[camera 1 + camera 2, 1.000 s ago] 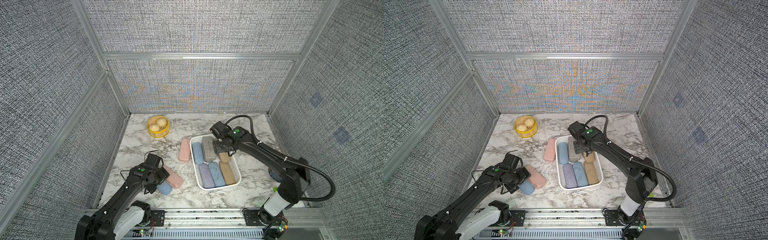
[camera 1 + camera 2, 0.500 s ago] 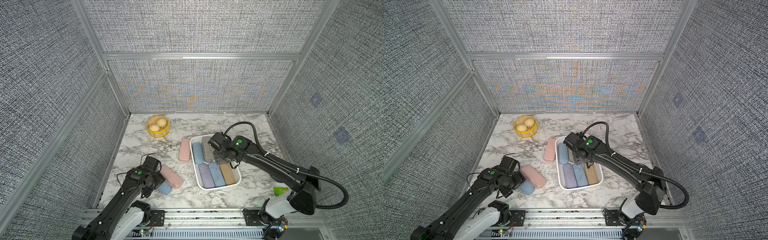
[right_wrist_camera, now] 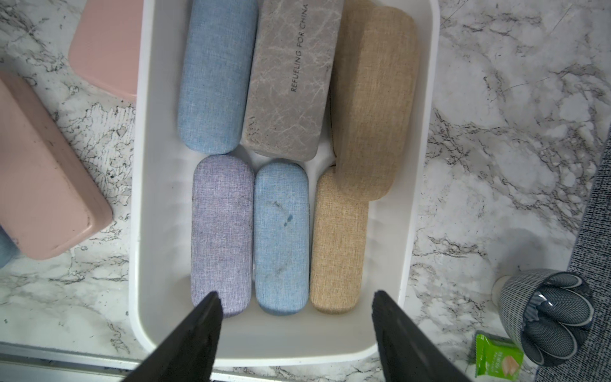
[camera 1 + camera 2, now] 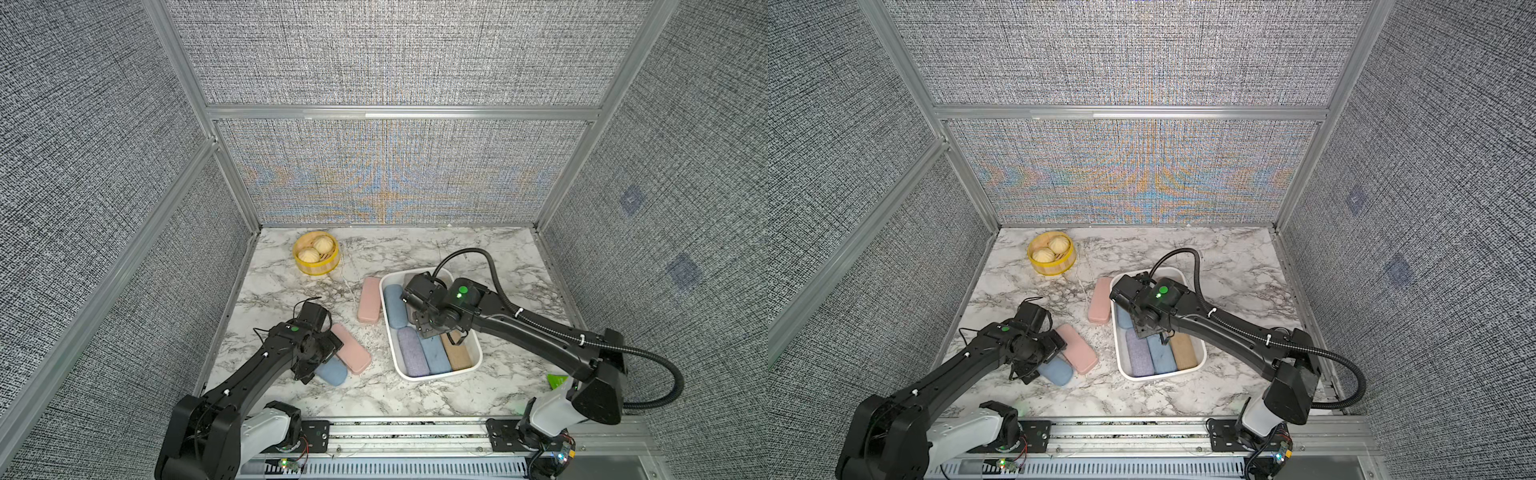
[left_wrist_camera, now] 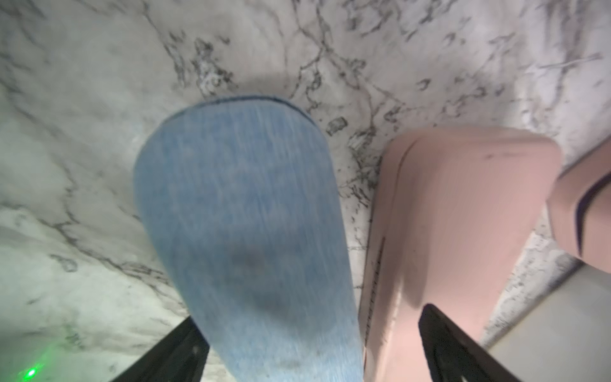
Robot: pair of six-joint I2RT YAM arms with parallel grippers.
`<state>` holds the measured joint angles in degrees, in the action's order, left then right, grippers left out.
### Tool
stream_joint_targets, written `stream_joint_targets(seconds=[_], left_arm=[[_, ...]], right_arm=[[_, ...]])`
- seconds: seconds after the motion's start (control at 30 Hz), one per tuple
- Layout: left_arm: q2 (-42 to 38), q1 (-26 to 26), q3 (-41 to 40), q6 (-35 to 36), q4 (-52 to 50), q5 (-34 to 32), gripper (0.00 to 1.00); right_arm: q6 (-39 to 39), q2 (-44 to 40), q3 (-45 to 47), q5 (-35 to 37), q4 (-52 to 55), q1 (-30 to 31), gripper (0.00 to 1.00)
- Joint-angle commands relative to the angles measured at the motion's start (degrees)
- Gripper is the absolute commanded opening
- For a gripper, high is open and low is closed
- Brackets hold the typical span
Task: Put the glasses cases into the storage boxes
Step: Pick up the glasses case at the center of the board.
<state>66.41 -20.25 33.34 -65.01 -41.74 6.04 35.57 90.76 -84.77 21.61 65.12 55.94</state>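
Since earlier the right gripper [image 3: 296, 293] has slid towards the front along the white bin [image 3: 158, 205], spread and empty above six cases [image 3: 281, 238] inside (a tan case [image 3: 370, 99] overlaps another). The left gripper [image 5: 309, 312], spread, straddles the blue case [image 5: 238, 205] on the table [image 5: 82, 132] beside a pink case [image 5: 456, 215].

arms [image 4: 249, 372]: black | bases [image 4: 266, 428]: white | LEDs [image 4: 462, 289]: green | right arm cable [image 4: 468, 251]: black, corrugated
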Motion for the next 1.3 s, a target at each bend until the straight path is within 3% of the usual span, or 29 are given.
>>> stream_joint_targets(seconds=[0.0,0.2,0.57,0.73,0.97,1.27], left_arm=[[1.6,0.0,0.2,1.0,-1.4,-1.9,0.95],[0.3,0.0,-1.2,1.0,-2.1,-3.2,0.85],[-7.2,-0.1,-1.7,2.7,-9.7,-7.1,0.85],[-4.1,0.0,-3.7,1.8,-3.2,-5.2,0.86],[4.8,0.1,2.3,4.1,-5.3,-5.7,0.85],[3.7,0.0,3.4,5.4,-8.4,-7.0,0.69]], right_arm=[[0.7,0.2,-0.7,0.5,0.8,0.1,0.73],[0.5,0.3,-0.8,1.5,0.9,0.0,0.72],[0.9,0.2,0.4,1.3,0.3,0.0,0.71],[1.4,0.2,0.1,1.5,0.6,0.0,0.71],[1.9,-1.9,1.4,2.4,1.8,0.0,0.71],[2.4,-3.9,2.1,4.2,2.4,-0.3,0.7]])
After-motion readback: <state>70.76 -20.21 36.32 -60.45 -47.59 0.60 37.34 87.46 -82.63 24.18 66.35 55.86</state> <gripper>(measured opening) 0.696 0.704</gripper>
